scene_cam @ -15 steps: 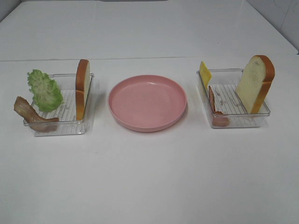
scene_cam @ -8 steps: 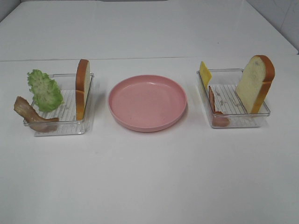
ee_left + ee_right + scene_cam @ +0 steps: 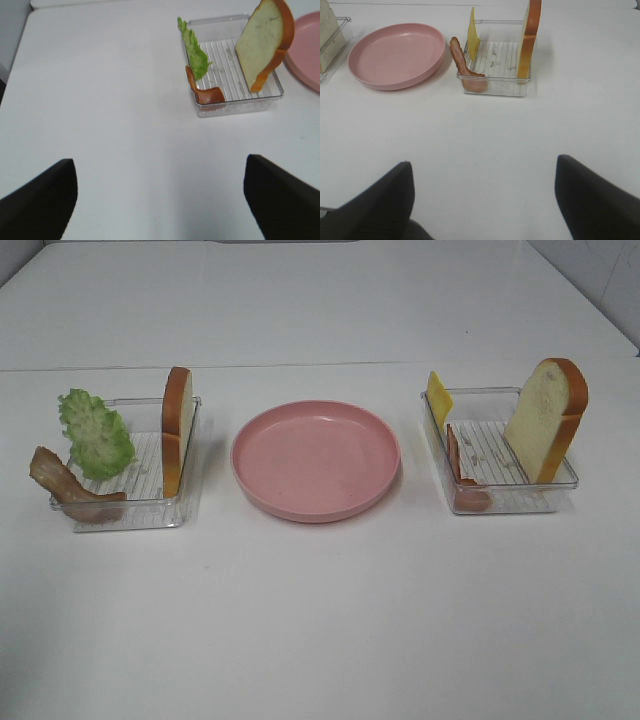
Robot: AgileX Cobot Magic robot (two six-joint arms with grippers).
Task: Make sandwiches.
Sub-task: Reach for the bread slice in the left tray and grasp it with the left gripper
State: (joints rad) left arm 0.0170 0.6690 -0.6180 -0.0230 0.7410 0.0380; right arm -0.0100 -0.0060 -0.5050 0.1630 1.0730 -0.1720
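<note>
While both arms hover over the white counter (image 3: 320, 620), the left pincer (image 3: 160, 161) has its fingers spread wide apart, and the right pincer (image 3: 484, 161) gapes a little less wide. The sandwich parts lie unstacked. The left tray (image 3: 130, 518) holds lettuce (image 3: 95, 433), the left bacon strip (image 3: 70, 488) and the left bread slice (image 3: 177, 430), standing upright. The right tray (image 3: 520, 502) holds a cheese slice (image 3: 438, 397), the right bacon strip (image 3: 462, 475) and the right bread slice (image 3: 545, 420), leaning. The pink plate (image 3: 316, 460) sits between the trays.
</note>
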